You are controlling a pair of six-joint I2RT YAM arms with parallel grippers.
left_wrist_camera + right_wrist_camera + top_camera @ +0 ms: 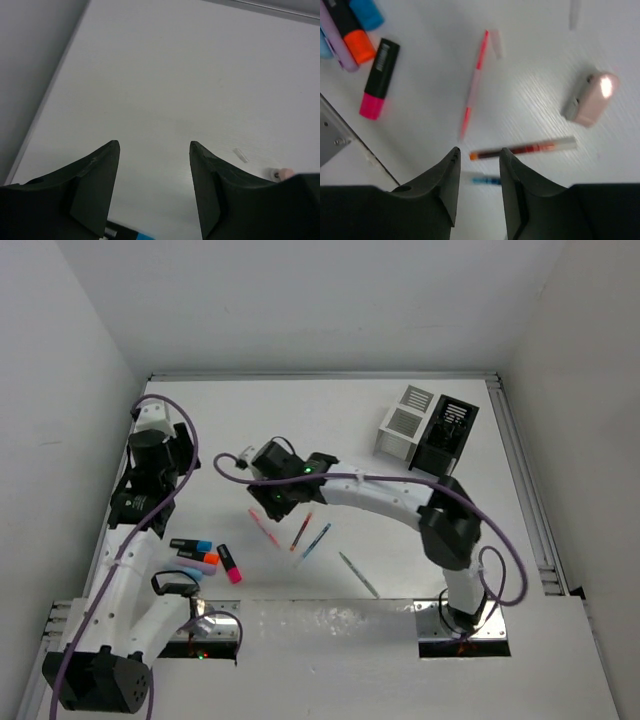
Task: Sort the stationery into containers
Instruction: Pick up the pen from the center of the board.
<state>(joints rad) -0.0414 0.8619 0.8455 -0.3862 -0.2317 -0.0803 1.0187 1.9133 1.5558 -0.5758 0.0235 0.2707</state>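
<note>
Pink (263,528), red (302,530) and blue (316,540) pens lie mid-table, with a grey pen (357,573) nearer the front. Several highlighters (200,555) lie at the front left. The white organiser (405,422) and black organiser (447,435) stand at the back right. My right gripper (273,504) is open and empty. It hovers over the red pen (522,148) and blue pen (487,180), with the pink pen (474,85) and the pink eraser (590,97) beyond. My left gripper (154,144) is open and empty over bare table. No scissors are in view.
A metal plate (330,615) runs along the near edge between the arm bases. A rail (525,500) borders the right side, and walls enclose the table. A small clear pen cap (241,155) lies near the eraser (286,173). A blue highlighter (125,234) lies nearer the front than my left gripper.
</note>
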